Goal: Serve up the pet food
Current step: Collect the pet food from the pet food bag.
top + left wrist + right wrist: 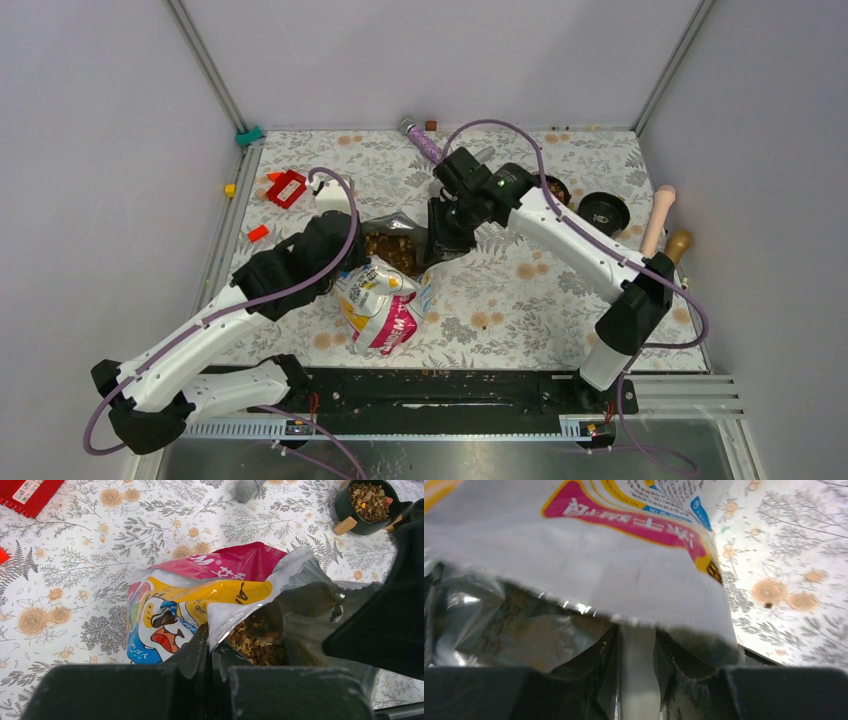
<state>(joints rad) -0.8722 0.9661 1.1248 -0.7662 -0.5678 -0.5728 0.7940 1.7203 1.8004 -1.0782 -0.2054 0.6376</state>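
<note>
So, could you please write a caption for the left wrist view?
Left tool pinching the rim of the open pet food bag, kibble visible inside, a filled black bowl beyond.

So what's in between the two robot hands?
The open mouth of the bag, with brown pet food inside. The top view shows it between the left gripper and right gripper.

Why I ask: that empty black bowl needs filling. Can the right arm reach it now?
Probably yes: the empty bowl sits uncovered beside its forearm, nothing between. But the right gripper is at the bag mouth gripping a pale strip, so it must withdraw first.
</note>
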